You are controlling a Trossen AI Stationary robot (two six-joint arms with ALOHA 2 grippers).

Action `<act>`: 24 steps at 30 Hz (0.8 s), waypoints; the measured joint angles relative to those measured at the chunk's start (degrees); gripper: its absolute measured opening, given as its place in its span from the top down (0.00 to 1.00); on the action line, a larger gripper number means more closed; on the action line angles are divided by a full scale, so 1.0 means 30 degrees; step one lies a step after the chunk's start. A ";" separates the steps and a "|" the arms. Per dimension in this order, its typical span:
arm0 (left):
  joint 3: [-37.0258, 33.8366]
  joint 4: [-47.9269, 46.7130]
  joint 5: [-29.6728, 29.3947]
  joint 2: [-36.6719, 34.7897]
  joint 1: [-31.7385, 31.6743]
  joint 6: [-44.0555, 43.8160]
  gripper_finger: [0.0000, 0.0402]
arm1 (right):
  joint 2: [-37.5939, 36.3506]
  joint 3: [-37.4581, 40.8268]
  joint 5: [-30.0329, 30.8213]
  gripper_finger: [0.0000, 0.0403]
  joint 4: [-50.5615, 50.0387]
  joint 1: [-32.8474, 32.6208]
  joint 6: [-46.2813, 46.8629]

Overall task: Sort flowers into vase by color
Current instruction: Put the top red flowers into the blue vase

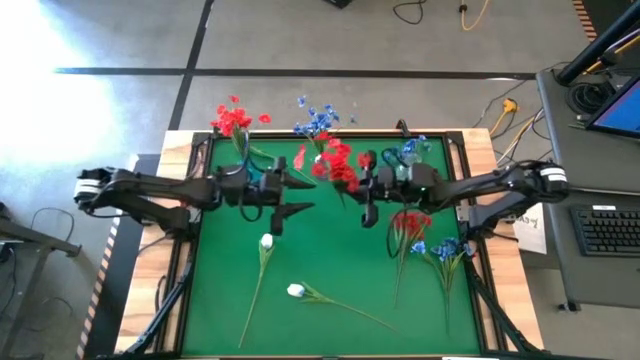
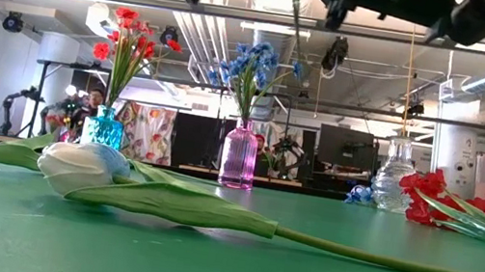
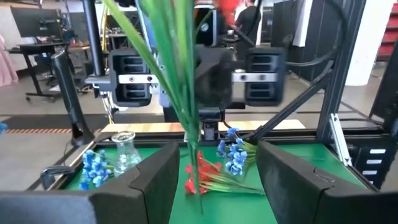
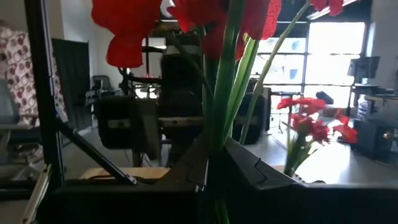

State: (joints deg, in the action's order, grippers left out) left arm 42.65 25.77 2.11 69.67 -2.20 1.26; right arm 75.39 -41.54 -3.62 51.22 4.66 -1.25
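My right gripper point(image 1: 362, 200) hangs above the middle of the green mat, shut on a red flower point(image 1: 338, 165) with its blooms up. My left gripper point(image 1: 305, 195) faces it from the table's left, open; the flower's green stem point(image 3: 186, 112) shows ahead of its fingers, untouched. At the far edge stand a teal vase point(image 2: 105, 126) with red flowers, a pink vase point(image 2: 239, 155) with blue flowers, and a clear vase point(image 2: 394, 175). Two white flowers point(image 1: 266, 242) point(image 1: 296, 291) lie on the mat, as do red flowers point(image 1: 410, 222) and blue flowers point(image 1: 445, 248) at the right. My right gripper pinches the red flower's green stem point(image 4: 219, 124) between its two fingers, below the blooms. The fingers come about level from the table's right and lie across the stem. The flower stands nearly upright, lifted clear, with its lower stem point(image 2: 294, 8) hanging below the fingers.
More blue blooms point(image 3: 94, 167) lie beside the clear vase. The mat point(image 1: 330, 260) has a raised black rim point(image 1: 180, 150). A white flower point(image 2: 81, 167) lies close to the near edge. Desks and a keyboard point(image 1: 610, 230) stand off the table's right.
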 joint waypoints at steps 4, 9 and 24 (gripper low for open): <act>0.0000 0.1532 -0.0387 0.1430 -0.0015 -0.0289 0.50 | 0.0884 -0.0768 -0.0017 0.96 0.0008 -0.0186 -0.0312; 0.0015 0.2907 -0.1390 0.2396 -0.0036 -0.0544 0.50 | 0.1275 -0.1020 0.0000 0.96 -0.0007 -0.0222 -0.0303; 0.0700 0.6457 -0.0825 0.4900 -0.0051 -0.0661 0.51 | 0.1312 -0.1035 0.0056 0.96 0.0439 -0.0223 -0.0089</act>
State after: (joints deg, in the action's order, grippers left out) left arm 44.75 45.14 -0.37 84.37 -2.35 -0.72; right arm 79.33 -44.64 -3.45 52.54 3.99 -1.51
